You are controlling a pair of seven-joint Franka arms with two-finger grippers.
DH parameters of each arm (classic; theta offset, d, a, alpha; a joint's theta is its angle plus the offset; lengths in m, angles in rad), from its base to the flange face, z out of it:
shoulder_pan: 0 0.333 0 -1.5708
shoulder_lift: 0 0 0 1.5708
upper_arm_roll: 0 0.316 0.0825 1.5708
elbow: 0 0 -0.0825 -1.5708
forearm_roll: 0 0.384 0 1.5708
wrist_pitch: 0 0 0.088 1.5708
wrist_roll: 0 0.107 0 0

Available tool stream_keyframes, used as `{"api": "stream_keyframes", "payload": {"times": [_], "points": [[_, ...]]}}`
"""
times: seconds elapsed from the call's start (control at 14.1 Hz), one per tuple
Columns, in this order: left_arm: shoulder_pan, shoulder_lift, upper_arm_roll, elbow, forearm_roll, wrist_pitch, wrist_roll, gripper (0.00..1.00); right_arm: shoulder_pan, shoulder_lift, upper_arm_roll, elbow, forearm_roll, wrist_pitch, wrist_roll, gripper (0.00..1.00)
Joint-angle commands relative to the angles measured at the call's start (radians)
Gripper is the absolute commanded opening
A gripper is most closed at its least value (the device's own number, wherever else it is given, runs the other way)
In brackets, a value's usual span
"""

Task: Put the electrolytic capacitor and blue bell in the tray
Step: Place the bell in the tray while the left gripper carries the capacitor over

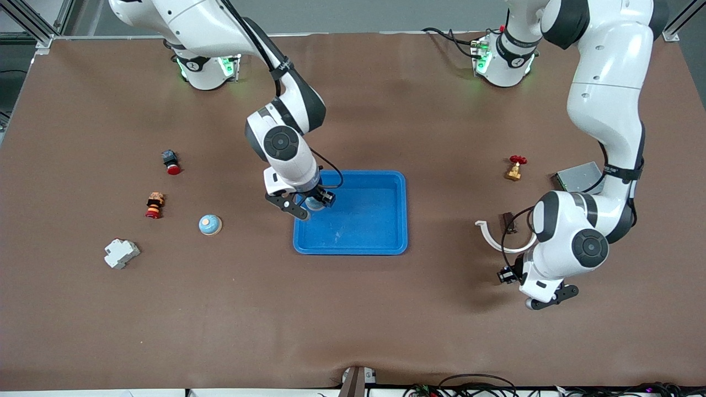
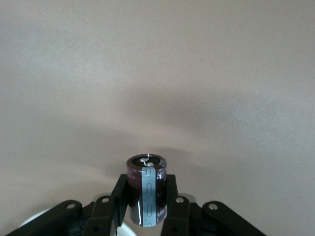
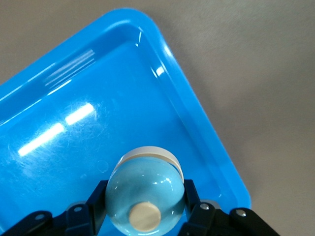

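My right gripper (image 1: 309, 205) is shut on a light-blue bell (image 3: 144, 196) with a tan button. It holds the bell low over the corner of the bright-blue tray (image 1: 398, 220) toward the right arm's end; the right wrist view shows the tray's rim (image 3: 211, 142) and the gripper (image 3: 145, 202). A second blue bell (image 1: 210, 224) sits on the table beside the tray, toward the right arm's end. My left gripper (image 1: 536, 299) is over bare table toward the left arm's end. It is shut on a dark-brown electrolytic capacitor (image 2: 146, 184) with a grey stripe, and it also shows in the left wrist view (image 2: 146, 196).
A brass valve with a red handle (image 1: 515, 167), a grey flat box (image 1: 579, 176) and a white curved hook (image 1: 499, 238) lie near the left arm. A red push-button (image 1: 171, 161), a stacked red-and-black part (image 1: 155, 205) and a white block (image 1: 121, 253) lie toward the right arm's end.
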Motion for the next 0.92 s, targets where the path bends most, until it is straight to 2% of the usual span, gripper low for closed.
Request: {"api": "stream_keyframes", "payload": {"times": [0.0, 0.57, 0.85], "points": [[-0.068, -0.063, 0.002, -0.012, 0.010, -0.077, -0.141, 0.00, 0.015, 0.037, -0.011, 0.029, 0.000, 0.020, 0.024, 0.00], [-0.233, -0.098, -0.006, -0.013, 0.007, -0.091, -0.532, 0.00, 0.057, 0.076, -0.011, 0.006, 0.066, 0.077, 0.027, 0.00], [-0.327, -0.100, -0.008, -0.015, 0.008, -0.139, -0.782, 0.00, 0.067, 0.076, -0.011, -0.050, 0.073, 0.138, 0.026, 0.00]]}}
